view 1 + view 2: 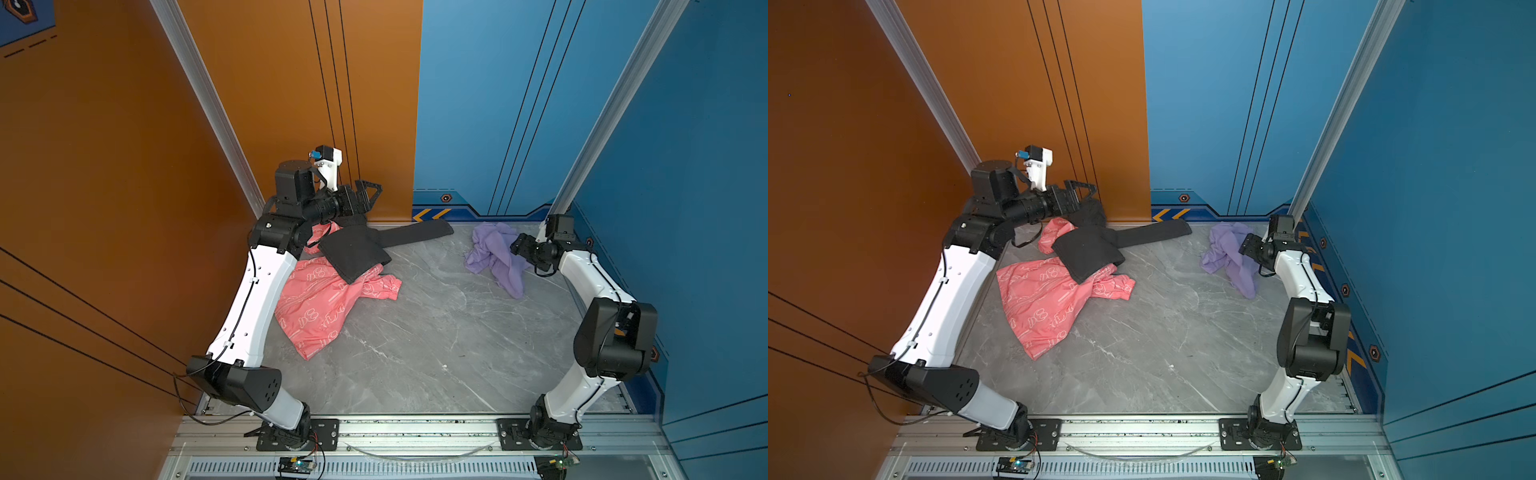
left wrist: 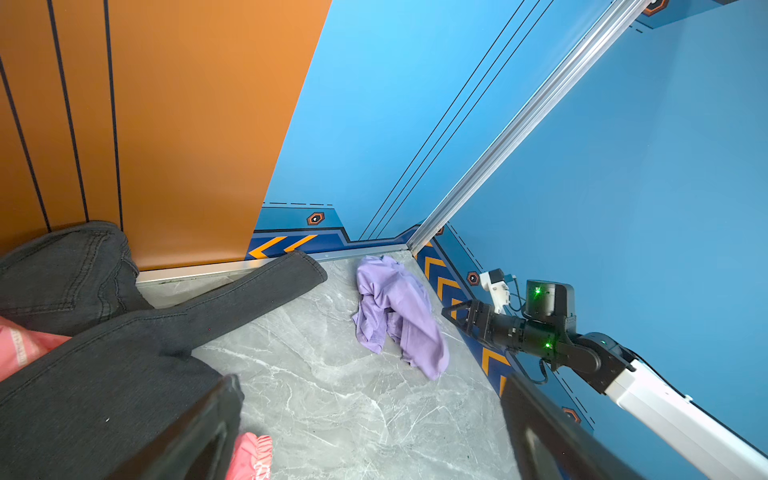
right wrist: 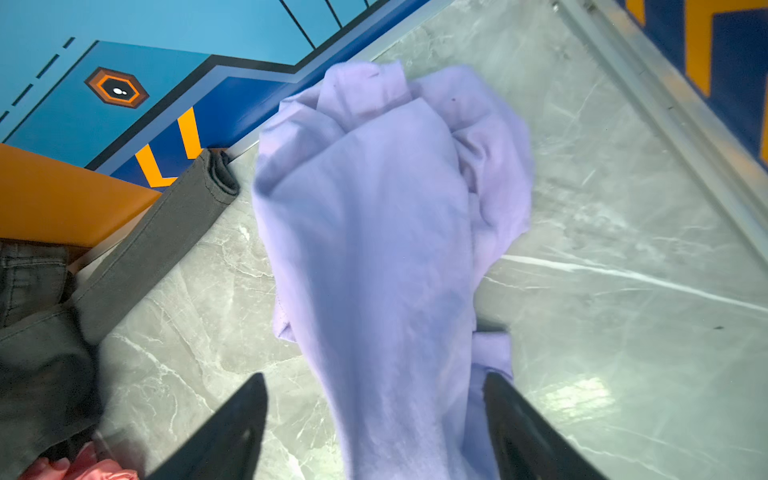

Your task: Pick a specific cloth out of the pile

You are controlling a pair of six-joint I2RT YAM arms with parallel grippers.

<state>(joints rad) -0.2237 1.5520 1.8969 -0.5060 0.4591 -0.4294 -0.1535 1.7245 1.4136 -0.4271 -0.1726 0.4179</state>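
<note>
- A plain lilac cloth (image 1: 494, 253) of thin, soft fabric lies crumpled on the grey marble-patterned tabletop (image 1: 436, 353). It is at the far right, close to the corner where the blue walls (image 1: 498, 104) meet, and both top views show it there (image 1: 1229, 253).
- The cloth is well apart from the pile (image 1: 328, 291), which sits at the far left of the table.
- The pile is made of a coral-pink garment with white outline print (image 1: 316, 316), spread out, and a dark charcoal-grey garment (image 1: 353, 253) lying across its far part. One long grey leg or sleeve stretches rightward along the far wall toward the cloth without reaching it.
- The right gripper (image 1: 517, 247) hangs low at the right edge of the cloth, pointing left over it.
- In the right wrist view its two black fingers (image 3: 237, 428) stand wide apart. A blurred fold of the cloth (image 3: 374, 249) runs between them. Neither finger pinches the fabric, so the jaws are spread and grip nothing, though one finger seems to brush the cloth's edge.
- The left gripper (image 1: 370, 191) is raised above the far part of the pile, beside the orange wall (image 1: 270, 83). Its jaws are fully spread and empty.
- The left wrist view shows the left gripper's own fingers (image 2: 216, 415) with bare tabletop between them. Beyond them are the cloth (image 2: 399, 316) and the right gripper (image 2: 455, 313) just beside it.
</note>
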